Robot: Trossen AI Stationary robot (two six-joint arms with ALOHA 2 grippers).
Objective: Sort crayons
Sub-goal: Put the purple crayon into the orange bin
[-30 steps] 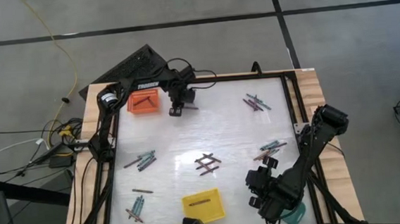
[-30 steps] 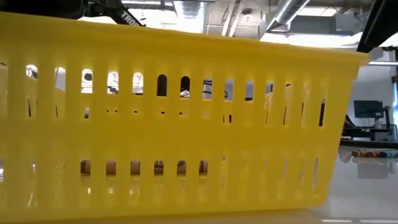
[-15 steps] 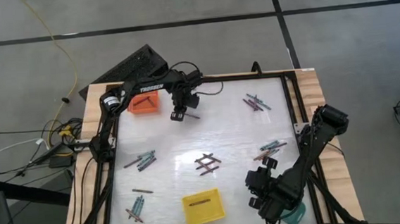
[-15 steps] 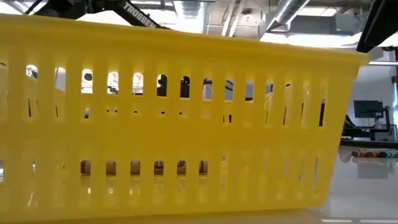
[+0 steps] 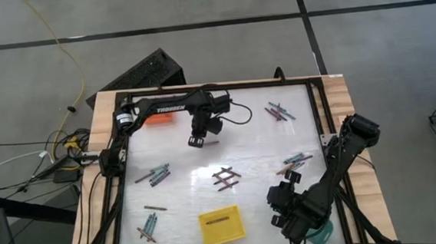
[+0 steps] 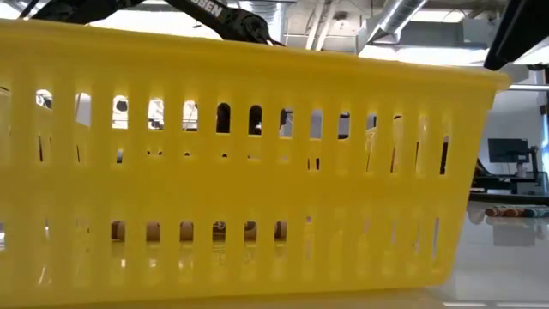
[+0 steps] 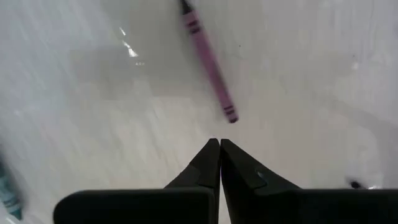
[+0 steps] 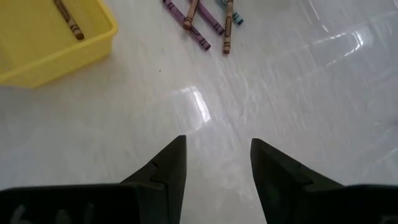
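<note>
1. The white table (image 5: pixel 250 147) carries both dark arms, three trays and scattered crayons.
2. The yellow tray (image 5: pixel 221 225) sits at the near edge with one brown crayon (image 8: pixel 68 20) inside it; in the low view its slotted wall (image 6: pixel 257 172) fills almost the whole picture.
3. The orange tray (image 5: pixel 158 118) at the far left is mostly hidden under the left arm.
4. The left gripper (image 5: pixel 196 141) hovers over the far middle of the table, its fingers (image 7: pixel 208 163) pressed together and holding nothing; a purple crayon (image 7: pixel 209 65) lies on the table just ahead of the tips, apart from them.
5. The right gripper (image 8: pixel 217 163) waits at the near right corner with its fingers spread wide and empty.
6. Crayon clusters (image 5: pixel 224 178) lie mid-table, at both sides and at the far right.
</note>
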